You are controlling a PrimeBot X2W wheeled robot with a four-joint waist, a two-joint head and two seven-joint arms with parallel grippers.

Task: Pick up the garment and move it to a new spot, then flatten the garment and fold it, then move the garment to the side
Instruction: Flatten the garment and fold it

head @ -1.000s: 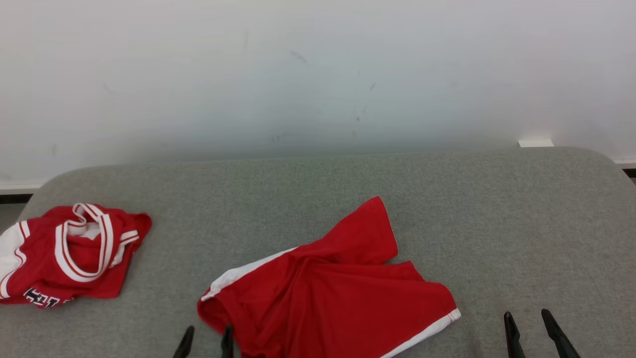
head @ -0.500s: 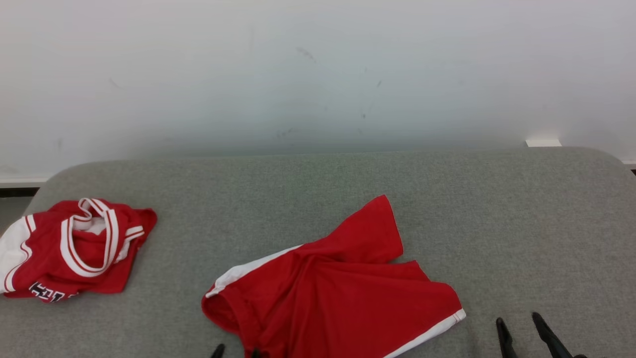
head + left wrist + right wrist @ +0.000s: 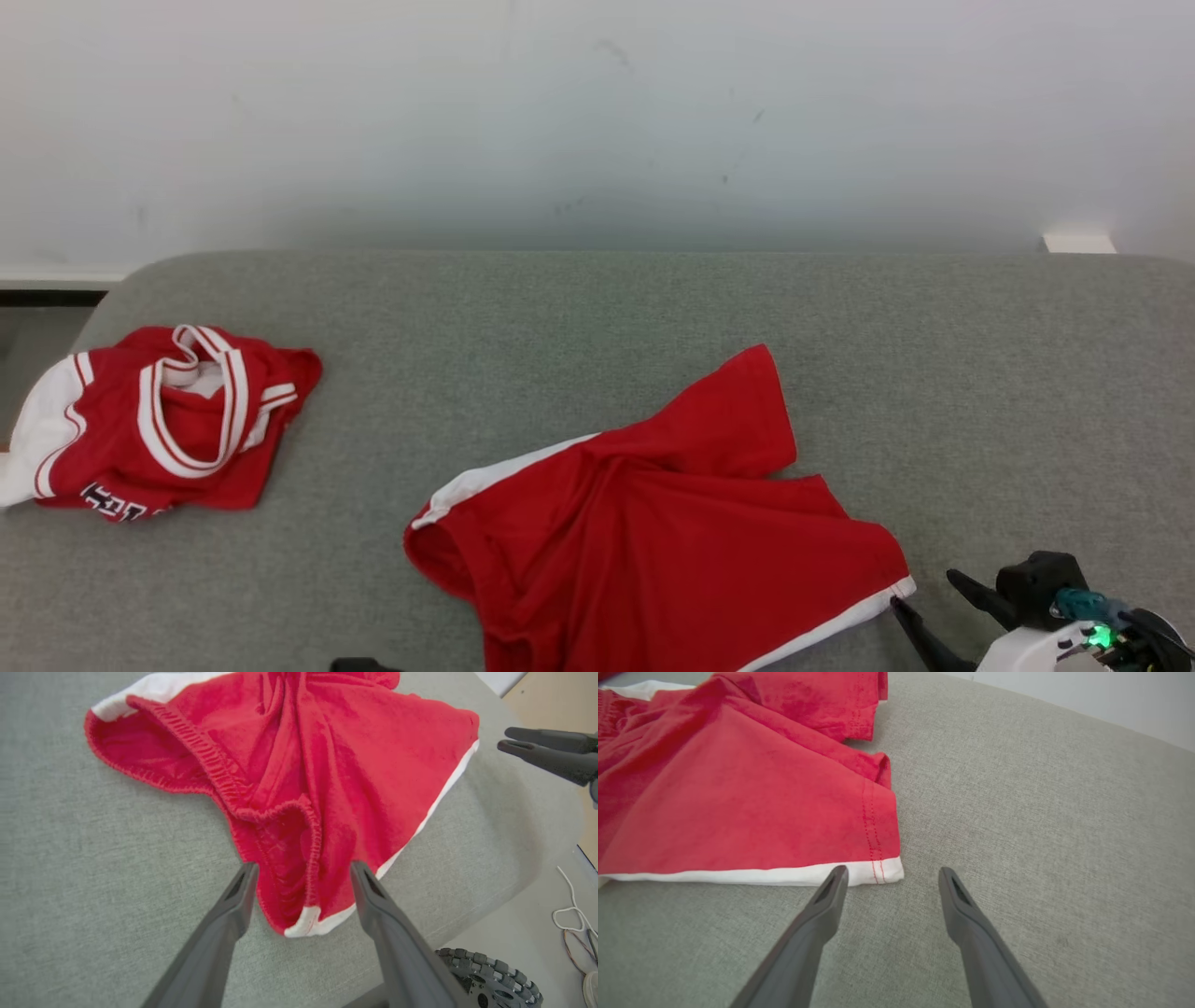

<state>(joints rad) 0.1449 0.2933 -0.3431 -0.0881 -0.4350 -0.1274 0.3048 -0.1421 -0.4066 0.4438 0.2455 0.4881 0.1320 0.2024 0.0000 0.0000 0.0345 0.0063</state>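
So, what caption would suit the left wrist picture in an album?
Open left gripper straddling the elastic waistband of crumpled red fabric shorts with white trim on a grey upholstered surface.

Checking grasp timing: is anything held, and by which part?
Nothing. The open left gripper straddles the red shorts at the waistband; the open right gripper sits beside their hem.

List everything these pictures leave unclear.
1. Head view: the red shorts with white trim run past the bottom edge, so the near hem is cut off.
2. Head view: the dark lettering on the crumpled red-and-white jersey is partly folded under and unreadable.
3. Left wrist view: the fingers of the left gripper straddle the shorts' waistband; contact cannot be judged.
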